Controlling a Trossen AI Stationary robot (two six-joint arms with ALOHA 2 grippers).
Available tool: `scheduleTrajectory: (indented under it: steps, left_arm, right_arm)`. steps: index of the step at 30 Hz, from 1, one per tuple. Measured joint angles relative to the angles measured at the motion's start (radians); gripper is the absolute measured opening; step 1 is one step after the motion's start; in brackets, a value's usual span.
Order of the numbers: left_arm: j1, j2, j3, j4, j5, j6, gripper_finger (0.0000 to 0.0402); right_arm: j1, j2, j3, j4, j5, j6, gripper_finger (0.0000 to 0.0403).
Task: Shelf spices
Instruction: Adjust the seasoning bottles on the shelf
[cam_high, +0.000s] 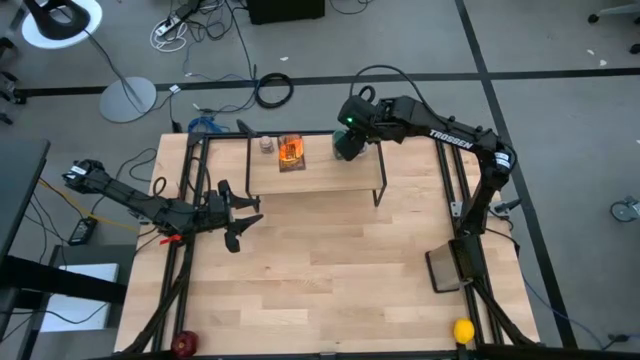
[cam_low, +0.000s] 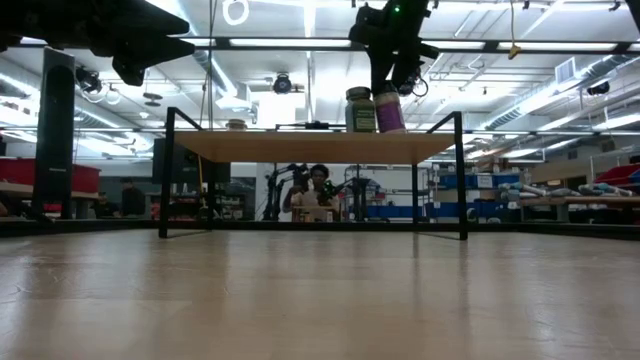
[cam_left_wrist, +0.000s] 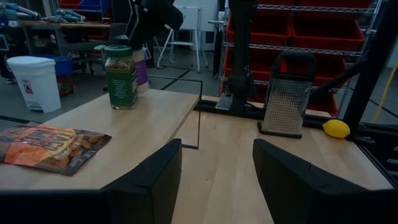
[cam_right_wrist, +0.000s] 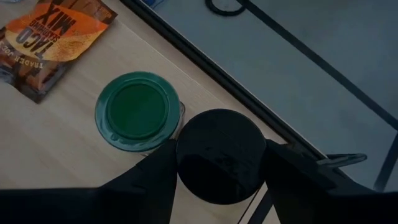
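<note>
1. Spice jars stood upright on the shelf (cam_low: 310, 146): the green-lidded jar (cam_right_wrist: 137, 111) touched the dark-lidded purple-labelled jar (cam_right_wrist: 219, 155) near the shelf's right end.
2. Right gripper (cam_right_wrist: 217, 171) sat directly over the dark-lidded jar, its fingers on both sides of the lid, apparently gripping it.
3. Taco mix packet (cam_left_wrist: 51, 145) lay flat mid-shelf, long axis across the shelf's width.
4. Left gripper (cam_left_wrist: 214, 177) hovered beside the shelf's left end, fingers apart and empty.

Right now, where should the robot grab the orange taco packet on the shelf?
Probably by a long edge of the taco packet, from straight above. It lies flat on the shelf, so only its thin rim gives the pincer something to pinch.
</note>
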Motion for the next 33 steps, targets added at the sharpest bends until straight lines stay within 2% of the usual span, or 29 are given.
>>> scheduleTrajectory:
  steps: [33]
  left_arm:
    - [0.0,0.0,0.0,0.0,0.026,0.004,0.0202]
  right_arm:
    - [0.0,0.0,0.003,-0.023,-0.003,-0.035,0.0242]
